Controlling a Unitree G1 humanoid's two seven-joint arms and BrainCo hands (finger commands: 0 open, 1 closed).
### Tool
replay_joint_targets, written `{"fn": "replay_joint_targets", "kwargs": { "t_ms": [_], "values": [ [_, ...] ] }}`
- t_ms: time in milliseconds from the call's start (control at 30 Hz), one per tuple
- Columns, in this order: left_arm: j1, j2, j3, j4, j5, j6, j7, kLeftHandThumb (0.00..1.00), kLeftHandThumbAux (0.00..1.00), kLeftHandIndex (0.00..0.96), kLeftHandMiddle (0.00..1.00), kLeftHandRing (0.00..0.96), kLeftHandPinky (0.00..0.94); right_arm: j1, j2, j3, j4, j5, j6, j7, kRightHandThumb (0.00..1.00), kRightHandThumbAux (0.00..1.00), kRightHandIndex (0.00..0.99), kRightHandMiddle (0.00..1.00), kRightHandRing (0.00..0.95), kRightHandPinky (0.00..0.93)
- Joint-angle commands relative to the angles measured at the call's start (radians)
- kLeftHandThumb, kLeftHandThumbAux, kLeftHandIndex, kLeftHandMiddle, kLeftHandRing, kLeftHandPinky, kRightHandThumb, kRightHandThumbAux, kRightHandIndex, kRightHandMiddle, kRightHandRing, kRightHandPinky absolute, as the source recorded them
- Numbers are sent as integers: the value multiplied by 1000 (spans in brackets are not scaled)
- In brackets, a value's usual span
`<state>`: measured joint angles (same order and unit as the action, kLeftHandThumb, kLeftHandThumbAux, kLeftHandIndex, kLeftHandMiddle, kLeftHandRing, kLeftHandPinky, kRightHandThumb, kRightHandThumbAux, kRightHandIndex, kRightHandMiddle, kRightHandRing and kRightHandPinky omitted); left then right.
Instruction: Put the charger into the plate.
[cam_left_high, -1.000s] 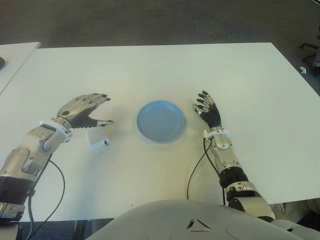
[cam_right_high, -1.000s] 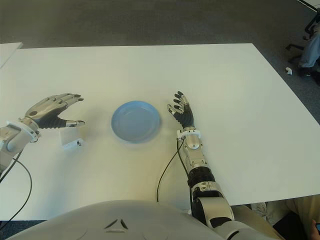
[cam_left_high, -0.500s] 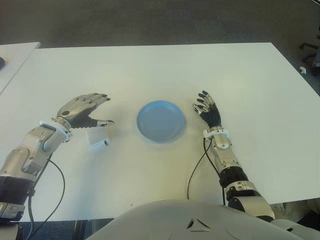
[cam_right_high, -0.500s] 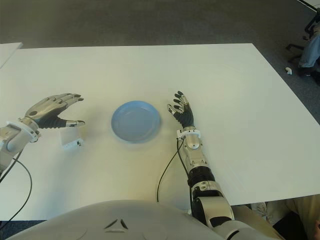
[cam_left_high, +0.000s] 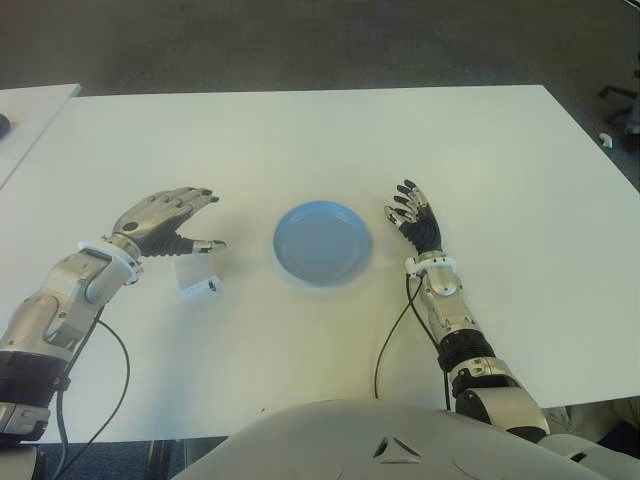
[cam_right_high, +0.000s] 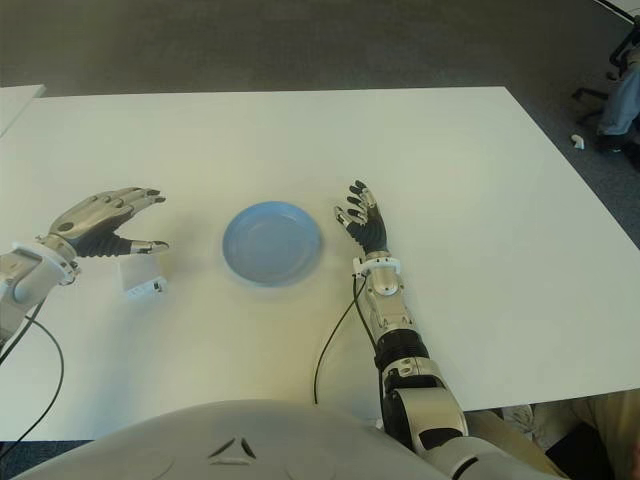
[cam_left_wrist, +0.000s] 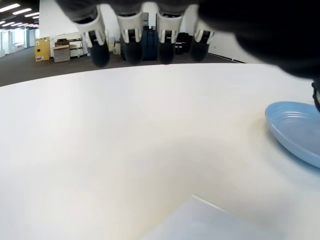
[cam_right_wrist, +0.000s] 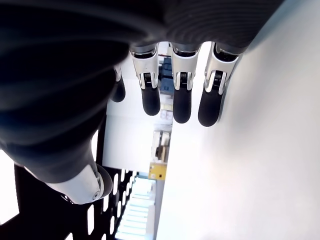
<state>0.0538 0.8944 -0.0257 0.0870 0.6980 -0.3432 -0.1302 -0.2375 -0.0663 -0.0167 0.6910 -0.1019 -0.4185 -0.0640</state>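
Charger on table (untouched), left hand above, fingers spread, right hand open beside plate

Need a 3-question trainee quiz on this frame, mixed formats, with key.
1. True or false: the charger already lies in the plate.
2. Multiple choice: which hand shows right above the charger in the eye views? A) the left hand B) the right hand C) neither
3. Fill in: the plate is ___ in colour and holds ___.

Key
1. False. The charger lies on the table, on the robot's left of the plate and apart from it.
2. A. The left hand is open over the charger and holds nothing; the right hand, also open, shows on the plate's other side.
3. Blue; nothing.
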Motion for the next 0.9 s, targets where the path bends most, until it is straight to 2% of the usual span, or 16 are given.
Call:
{"fn": "replay_joint_targets", "kwargs": {
  "t_ms": [33,233,267,300,333,433,500,733,900],
  "values": [
    [-10,-4,-16,16,12,-4,10,331,193,0,0,0,58,22,-4,6,44,-8,21,-3,546,739,36,156,167,217],
    [-17,-5,-20,20,13,-4,9,331,193,0,0,0,58,15,-3,1,54,-8,15,-6,558,741,39,162,172,216],
    [44,-87,-29,148,38,-13,206,331,193,0,0,0,58,14,-4,1,55,-9,13,-6,559,740,39,162,172,215],
    [89,-148,-37,245,57,-20,355,337,199,0,4,6,65,14,-5,2,57,-10,12,-6,559,739,39,163,172,215],
    [81,-192,-66,369,84,-30,475,344,208,0,12,15,75,14,-5,2,56,-10,10,-5,559,738,39,163,172,214],
    [12,-232,-128,573,124,-65,629,357,208,0,6,14,83,15,-4,4,51,-12,11,-5,558,735,39,162,170,211],
    [-6,-240,-144,624,130,-87,684,362,206,0,3,11,86,16,-3,5,47,-14,14,-5,559,737,39,160,168,212],
    [-40,-232,-184,684,135,-149,788,367,204,0,0,15,102,18,-3,4,42,-12,21,-1,563,737,39,158,168,211],
    [-90,-237,-240,760,150,-186,879,357,212,0,7,25,108,13,-5,1,44,-6,25,2,559,727,39,158,168,210]
  ]
}}
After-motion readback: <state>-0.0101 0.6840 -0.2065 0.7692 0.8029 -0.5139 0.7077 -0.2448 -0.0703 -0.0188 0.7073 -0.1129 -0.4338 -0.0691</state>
